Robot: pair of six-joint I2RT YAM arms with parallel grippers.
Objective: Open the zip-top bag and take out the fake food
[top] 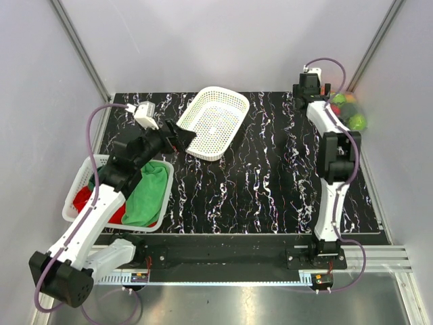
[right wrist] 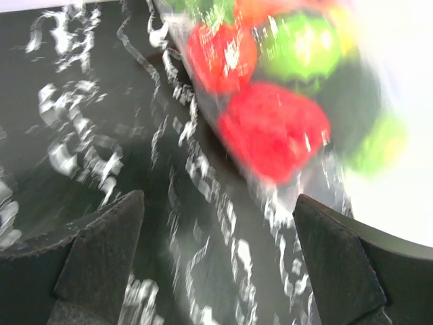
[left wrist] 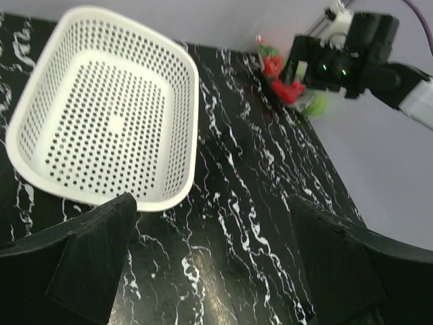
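Wide-spread, my right gripper (right wrist: 218,203) faces the zip-top bag (top: 353,110) holding the fake food (right wrist: 274,128), while my left gripper (left wrist: 211,223) gapes just short of the white basket (left wrist: 178,135).

2 baskets: far basket (top: 213,122), near basket (top: 68,208). 2 cloths: red cloth (top: 84,200), green cloth (top: 149,193). 1 bag (top: 348,112); food (right wrist: 270,128) too blurred to count.

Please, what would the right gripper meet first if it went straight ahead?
The right gripper would probably meet the bag of fake food just ahead; the blur leaves depth unclear.
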